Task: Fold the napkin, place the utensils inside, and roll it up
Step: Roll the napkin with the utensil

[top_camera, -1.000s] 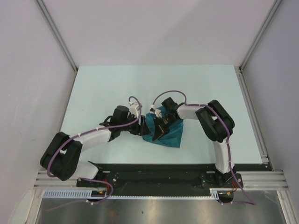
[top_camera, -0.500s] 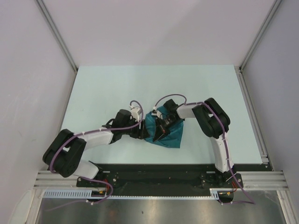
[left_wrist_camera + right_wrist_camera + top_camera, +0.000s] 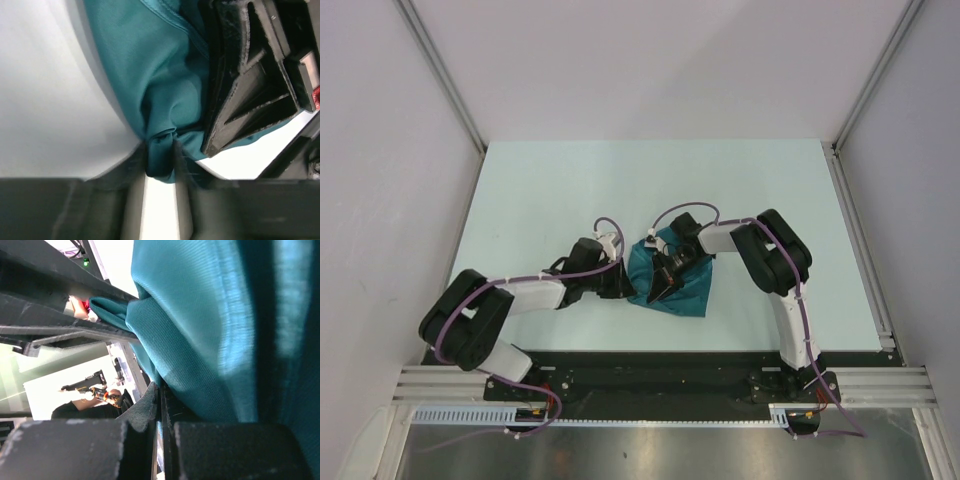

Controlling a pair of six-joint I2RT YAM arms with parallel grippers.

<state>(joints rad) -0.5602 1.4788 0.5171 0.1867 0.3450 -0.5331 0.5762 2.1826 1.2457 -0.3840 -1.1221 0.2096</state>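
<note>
Napkin (image 3: 677, 283) is sitting as a bunched, folded wedge near the middle of the table (image 3: 650, 190), somewhat toward its near edge, and we are working it from both sides. With the left gripper (image 3: 623, 284) we are pinching a gathered fold at its left end, the jaws standing narrow with cloth squeezed between them, as the left wrist view is showing. We are holding the right gripper (image 3: 658, 290) over the top of the cloth, its jaws nearly together with a thin layer of napkin running into the slit between them. We are not seeing the utensils anywhere. None is lying on the bare table, so we are guessing they are tucked inside the cloth, though we cannot tell. Judging by the crumpled shape, the folding is not looking done and we are not yet into the rolling. The bundle is looking loose and uneven, not yet a tight roll, so folding it and rolling it up is what is remaining.
</note>
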